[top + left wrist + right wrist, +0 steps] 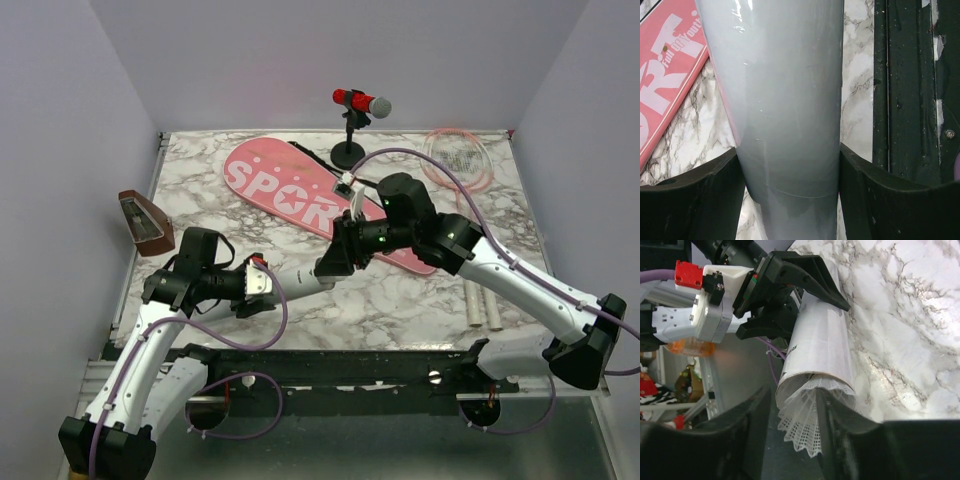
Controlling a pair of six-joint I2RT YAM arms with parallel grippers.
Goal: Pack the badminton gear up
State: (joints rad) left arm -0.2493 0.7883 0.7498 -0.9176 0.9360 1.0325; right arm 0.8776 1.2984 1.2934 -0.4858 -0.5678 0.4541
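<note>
Packing has barely begun. The bag [290, 190] lies flat on the table [400, 300], and the rackets [462, 158] sit apart at the far right, still unpacked. My left jaws are clamped on the tube [790, 100], glossy white, near the table's front edge. A white mesh shuttlecock [802, 427] pokes from its open end between my right jaws; whether they pinch it, I cannot tell.

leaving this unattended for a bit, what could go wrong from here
1. The shuttlecock pokes out of the white tube between the fingers of the right gripper; a squeeze may crush its mesh skirt, or it may drop out.
2. The left gripper clamps the glossy tube; a push from the right could slide it loose.
</note>
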